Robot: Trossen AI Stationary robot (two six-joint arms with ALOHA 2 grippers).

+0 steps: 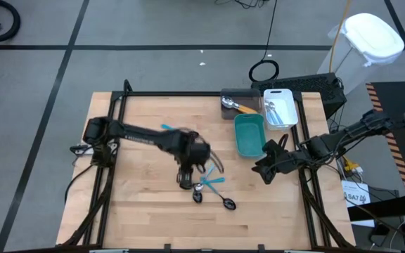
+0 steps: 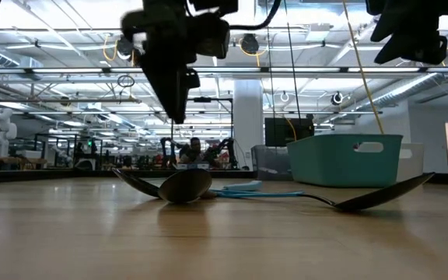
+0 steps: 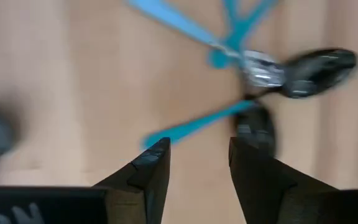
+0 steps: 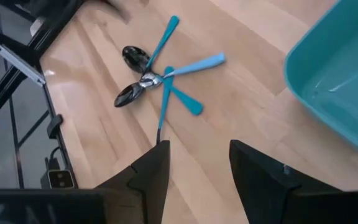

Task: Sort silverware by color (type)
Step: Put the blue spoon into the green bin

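Note:
A small pile of silverware (image 1: 211, 187) lies on the wooden table's middle: light-blue-handled pieces (image 4: 166, 87) crossing dark black spoons (image 4: 132, 59). My left gripper (image 1: 186, 180) hangs open just above the pile's left side, pointing down; in its wrist view one light-blue handle (image 3: 191, 127) lies just beyond its fingertips. In the low view the left gripper (image 2: 174, 101) stands clear above a black spoon (image 2: 185, 185). My right gripper (image 1: 264, 169) waits open beside the teal bin (image 1: 249, 135), holding nothing.
At the far right stand a gray bin (image 1: 239, 98) with an orange-handled piece (image 1: 243, 107), a white bin (image 1: 281, 107) with light-blue pieces, and the teal bin in front of them. A light-blue piece (image 1: 166, 128) lies by the left arm. Bare wood lies near and left.

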